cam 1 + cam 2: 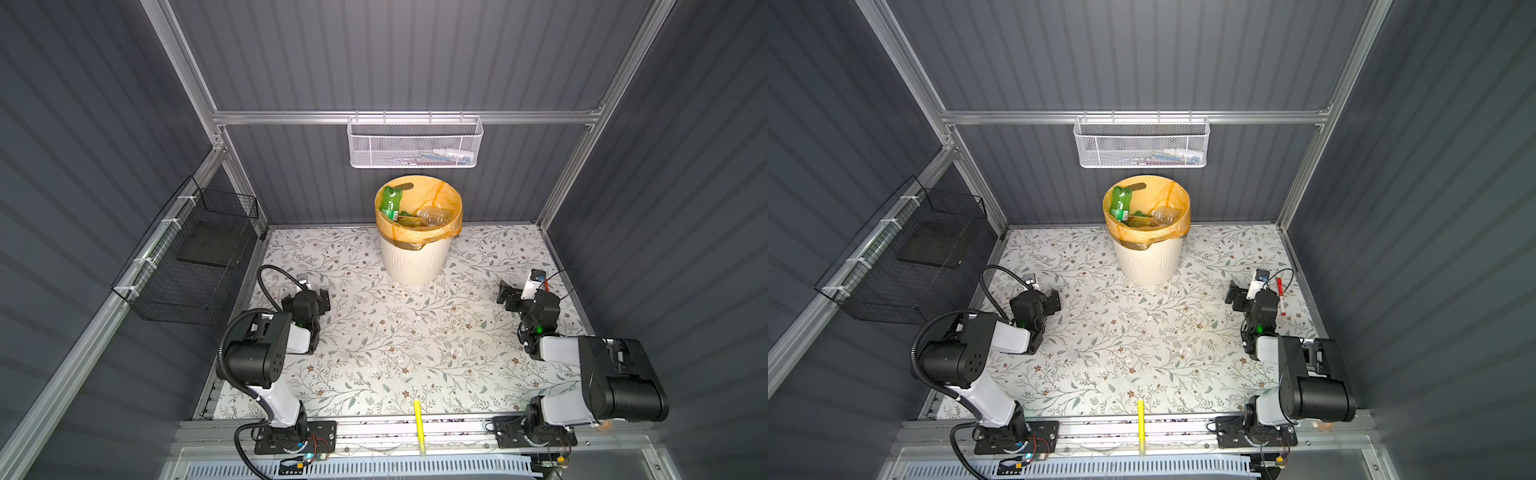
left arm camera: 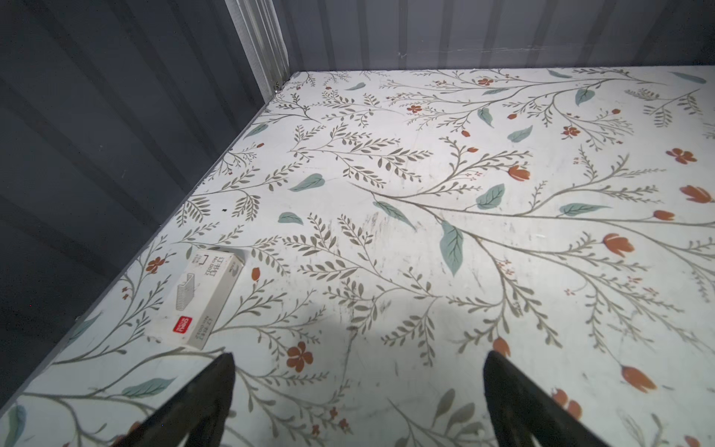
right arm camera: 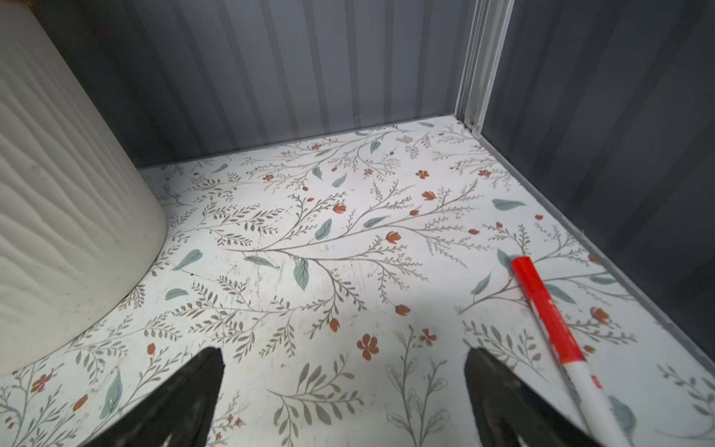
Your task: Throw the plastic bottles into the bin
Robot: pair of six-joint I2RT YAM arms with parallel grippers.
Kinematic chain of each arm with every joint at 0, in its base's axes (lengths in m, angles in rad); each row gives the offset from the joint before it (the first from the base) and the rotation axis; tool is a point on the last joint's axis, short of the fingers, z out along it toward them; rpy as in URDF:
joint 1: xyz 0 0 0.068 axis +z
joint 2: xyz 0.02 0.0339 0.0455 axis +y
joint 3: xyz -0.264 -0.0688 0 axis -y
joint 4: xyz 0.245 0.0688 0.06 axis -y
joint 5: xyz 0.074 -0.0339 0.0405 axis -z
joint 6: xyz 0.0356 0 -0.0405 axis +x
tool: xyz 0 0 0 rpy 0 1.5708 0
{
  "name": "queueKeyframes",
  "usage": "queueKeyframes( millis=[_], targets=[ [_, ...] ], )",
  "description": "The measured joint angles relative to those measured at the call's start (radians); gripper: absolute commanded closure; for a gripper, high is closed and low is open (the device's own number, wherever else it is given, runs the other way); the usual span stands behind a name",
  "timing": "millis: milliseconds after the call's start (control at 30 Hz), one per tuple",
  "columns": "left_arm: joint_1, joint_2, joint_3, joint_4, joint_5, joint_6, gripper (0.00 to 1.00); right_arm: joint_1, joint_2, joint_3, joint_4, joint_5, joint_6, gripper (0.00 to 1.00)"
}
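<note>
In both top views, the bin [image 1: 415,266] is shown upright on the floral table [image 1: 395,353]. The plastic bottles [image 1: 390,202] are contained inside the bin: a green one is leaned against its inner wall, and a clear one is lodged beside it. The left gripper [image 1: 323,298] is held low, forward and left of the bin. The right gripper [image 1: 508,296] is held forward and right of it. Both are well apart from the bin. A yellow marker [image 1: 419,424] is laid far forward of the bin.

In the left wrist view, the jaws are spread wide and nothing is held between them. A white staple box [image 2: 207,298] is laid near one fingertip.

In the right wrist view, the jaws are likewise spread wide and empty. A red marker [image 3: 549,317] is laid on the side of the gripper away from the bin.
</note>
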State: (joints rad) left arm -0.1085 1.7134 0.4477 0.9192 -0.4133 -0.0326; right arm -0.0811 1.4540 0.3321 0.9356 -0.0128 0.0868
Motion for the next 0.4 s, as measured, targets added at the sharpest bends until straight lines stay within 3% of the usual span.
queueKeyframes(
  millis=[400],
  targets=[
    [0.000, 0.000, 0.000, 0.002, 0.007, 0.000, 0.00, 0.000, 0.000, -0.001, 0.030, 0.000, -0.006, 0.01]
  ],
)
